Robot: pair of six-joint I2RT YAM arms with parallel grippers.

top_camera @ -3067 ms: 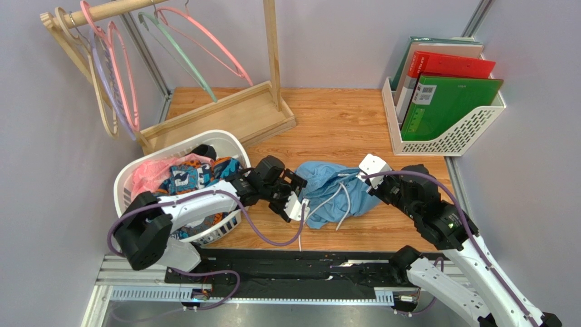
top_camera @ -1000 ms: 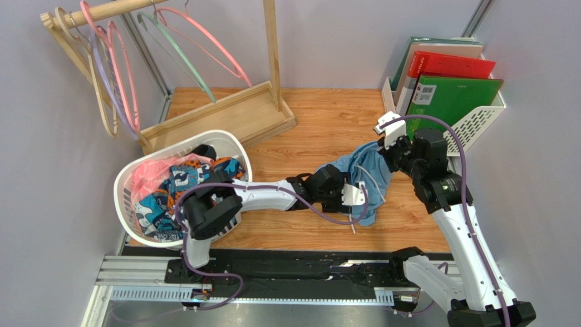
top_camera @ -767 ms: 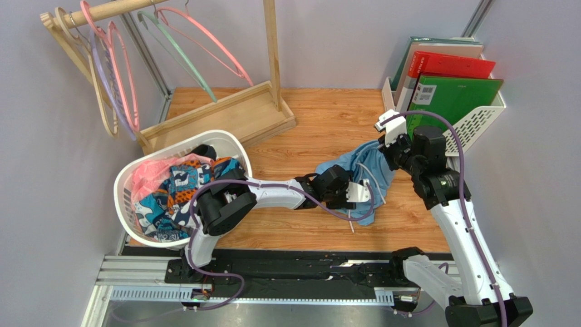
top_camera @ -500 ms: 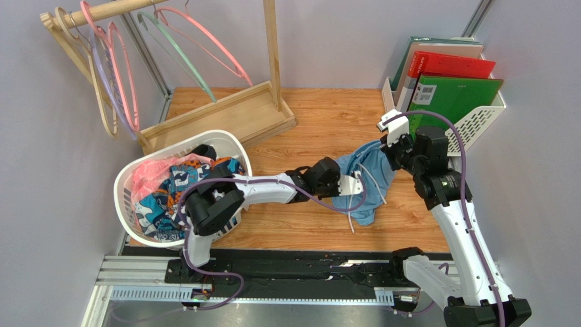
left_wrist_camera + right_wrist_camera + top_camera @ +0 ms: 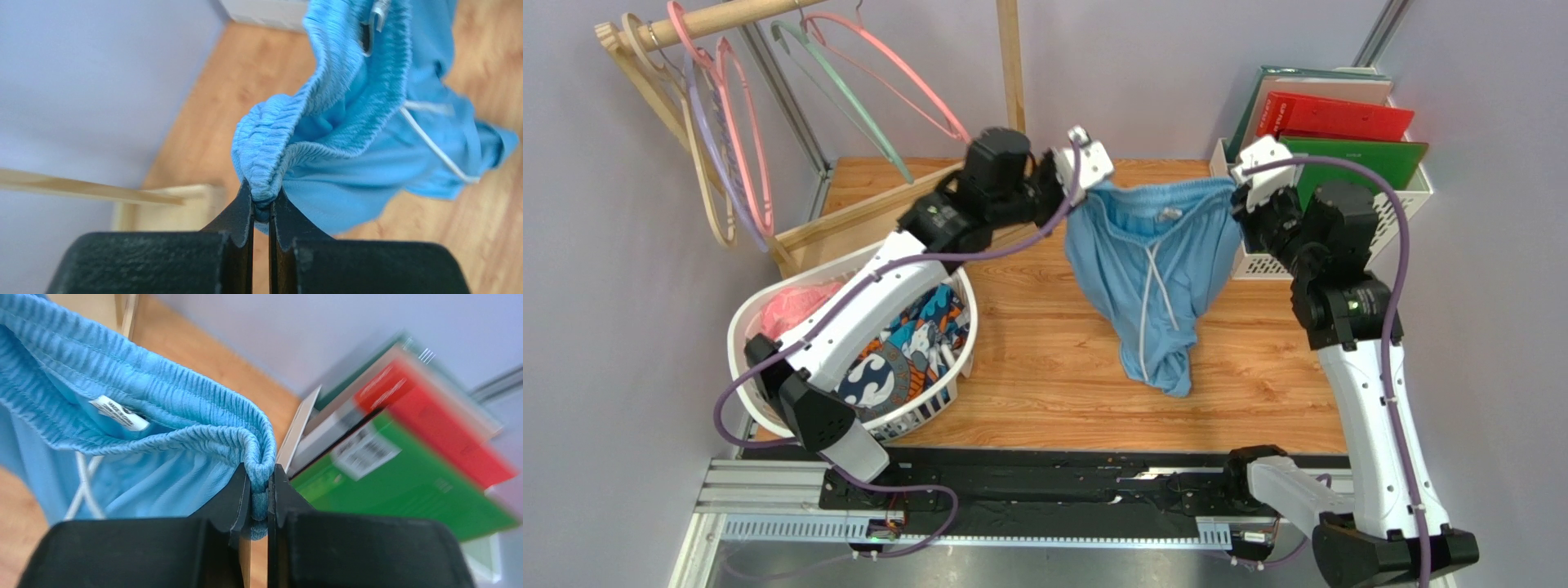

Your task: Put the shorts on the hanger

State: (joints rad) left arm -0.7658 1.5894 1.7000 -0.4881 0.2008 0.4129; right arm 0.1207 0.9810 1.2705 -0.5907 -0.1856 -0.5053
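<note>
Light blue shorts (image 5: 1149,263) lifted above the table (image 5: 1038,380), elastic waistband stretched wide between left pincer (image 5: 261,208) and right pincer (image 5: 259,496), both closed on it, legs and white drawstring hanging down, salmon-pink hanger (image 5: 906,76) hanging tilted far left, well apart.

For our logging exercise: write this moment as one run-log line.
light blue soft fabric shorts: held aloft, spread open | left gripper: shut on waistband | right gripper: shut on waistband | hanging: not yet done
</note>
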